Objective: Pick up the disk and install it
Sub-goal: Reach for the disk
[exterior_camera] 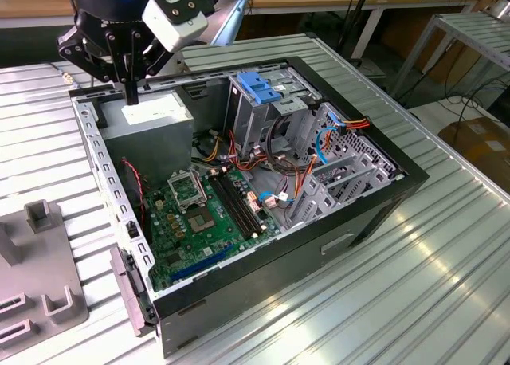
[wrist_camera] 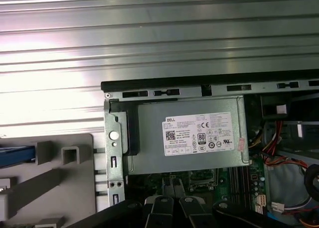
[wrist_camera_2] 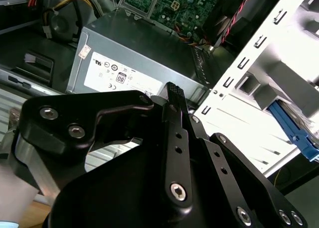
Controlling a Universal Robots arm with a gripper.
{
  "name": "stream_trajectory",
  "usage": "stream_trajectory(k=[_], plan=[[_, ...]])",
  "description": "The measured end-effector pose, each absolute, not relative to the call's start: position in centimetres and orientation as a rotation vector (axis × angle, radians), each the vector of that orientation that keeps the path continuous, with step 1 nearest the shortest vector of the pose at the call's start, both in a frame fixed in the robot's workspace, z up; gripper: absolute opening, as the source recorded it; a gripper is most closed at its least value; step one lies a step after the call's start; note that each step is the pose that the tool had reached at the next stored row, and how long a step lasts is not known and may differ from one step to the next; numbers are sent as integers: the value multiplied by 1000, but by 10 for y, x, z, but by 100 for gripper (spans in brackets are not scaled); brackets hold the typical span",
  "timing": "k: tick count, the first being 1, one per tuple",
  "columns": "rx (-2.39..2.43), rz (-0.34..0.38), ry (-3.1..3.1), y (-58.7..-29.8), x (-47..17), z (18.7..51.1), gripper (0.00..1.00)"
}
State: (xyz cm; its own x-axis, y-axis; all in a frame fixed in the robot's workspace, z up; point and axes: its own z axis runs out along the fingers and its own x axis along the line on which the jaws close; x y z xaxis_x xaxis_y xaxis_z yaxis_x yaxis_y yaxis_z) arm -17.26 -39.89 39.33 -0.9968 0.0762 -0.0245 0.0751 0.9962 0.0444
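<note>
My gripper [exterior_camera: 130, 94] hangs over the far corner of the open computer case [exterior_camera: 374, 198], at the exterior view's left. It is just above the grey power supply box [exterior_camera: 155, 119] with the white sticker. Its fingers are shut together with nothing between them, as both wrist views show [wrist_camera: 172, 184] [wrist_camera_2: 174, 92]. A blue plastic strip [wrist_camera: 17, 156] lies by the grey fixture [wrist_camera: 60, 183] outside the case, and also appears past the case wall [wrist_camera_2: 294, 131]. It may be the disk's frame edge, with the disk's silvery body in view beside it.
Inside the case are a green motherboard [exterior_camera: 203, 213], a metal drive cage [exterior_camera: 263, 118] topped by a blue clip [exterior_camera: 259, 86], and loose cables [exterior_camera: 327, 142]. The case sits on a ribbed metal table [exterior_camera: 430, 285]. A grey slotted fixture [exterior_camera: 40, 293] stands at the exterior view's left.
</note>
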Motion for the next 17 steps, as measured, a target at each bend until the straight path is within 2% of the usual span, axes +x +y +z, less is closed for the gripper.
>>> stream_trajectory(k=[17], plan=[[118, 68, 3112, -399, -179, 393, 10]])
